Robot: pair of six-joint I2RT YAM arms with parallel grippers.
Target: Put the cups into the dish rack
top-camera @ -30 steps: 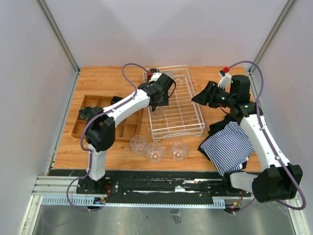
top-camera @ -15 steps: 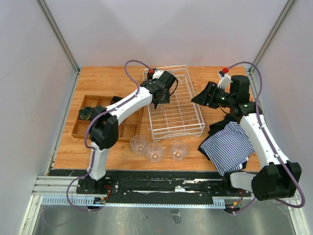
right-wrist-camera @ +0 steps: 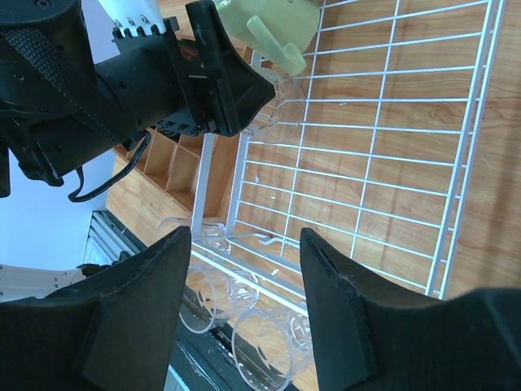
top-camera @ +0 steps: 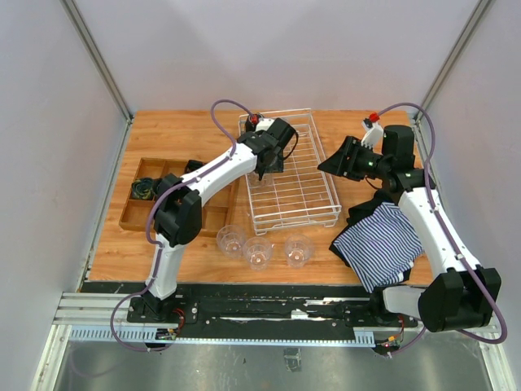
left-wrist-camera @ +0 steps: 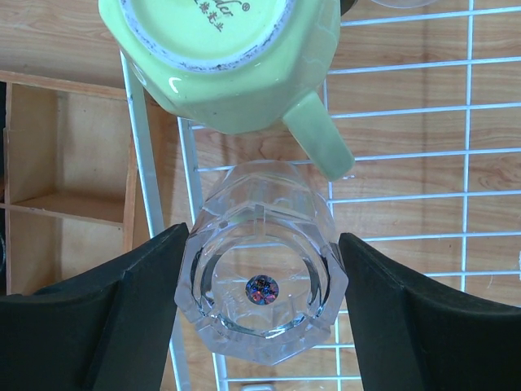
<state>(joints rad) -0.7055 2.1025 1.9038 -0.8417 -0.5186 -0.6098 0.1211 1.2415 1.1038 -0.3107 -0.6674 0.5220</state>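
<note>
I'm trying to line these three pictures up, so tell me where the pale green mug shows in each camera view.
Top external: cannot be made out; the left arm hangs over that side of the dish rack.
Left wrist: pale green mug at top centre, base toward the camera, handle pointing lower right.
Right wrist: top edge, at the centre, handle pointing down-right.
Shared landmark: the dish rack's white wire grid.

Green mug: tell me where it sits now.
Left wrist view, top: the green mug sits base-up at the dish rack's left edge, its handle pointing at the clear tumbler in the left hand.
</note>
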